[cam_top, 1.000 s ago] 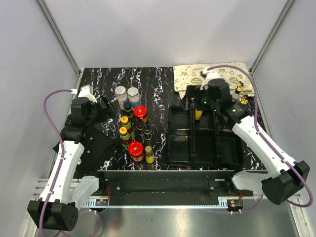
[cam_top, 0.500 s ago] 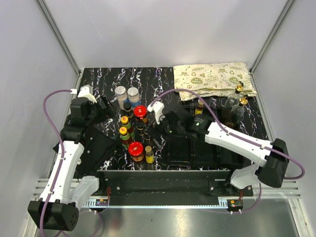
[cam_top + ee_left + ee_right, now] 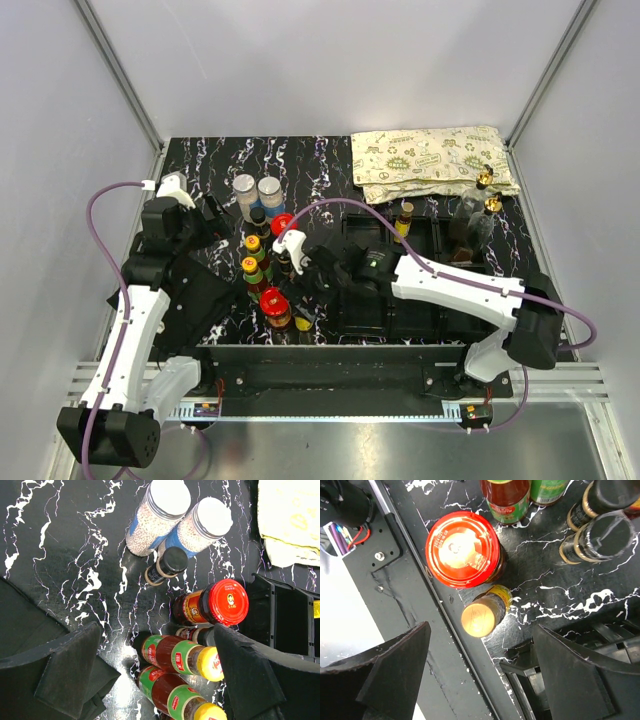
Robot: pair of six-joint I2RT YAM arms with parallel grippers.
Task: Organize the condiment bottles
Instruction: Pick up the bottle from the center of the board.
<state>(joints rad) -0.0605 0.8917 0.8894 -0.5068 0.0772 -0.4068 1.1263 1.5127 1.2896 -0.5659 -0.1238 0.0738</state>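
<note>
The condiment bottles (image 3: 268,268) stand clustered on the black marble top, left of the tray. In the left wrist view I see two grey-lidded shakers (image 3: 162,505), a black-capped bottle (image 3: 167,565), a red-lidded jar (image 3: 220,602) and two yellow-capped sauces (image 3: 182,657). My left gripper (image 3: 160,680) hangs open above the sauces, touching nothing. My right gripper (image 3: 485,675) is open over the cluster's near end. A small brown-capped bottle (image 3: 480,617) stands just ahead of its fingers, beside a red-lidded jar (image 3: 462,550).
The black compartment tray (image 3: 455,300) lies right of the cluster, with one bottle (image 3: 403,220) in a back compartment. Two gold-spouted glass bottles (image 3: 488,195) stand by a patterned bag (image 3: 430,160) at the back right. The table's front rail (image 3: 410,605) runs under the right gripper.
My right arm swung from the tray's back compartment leftward to the near end of the bottle cluster, leaving a bottle standing in the tray. The left arm stayed still.
</note>
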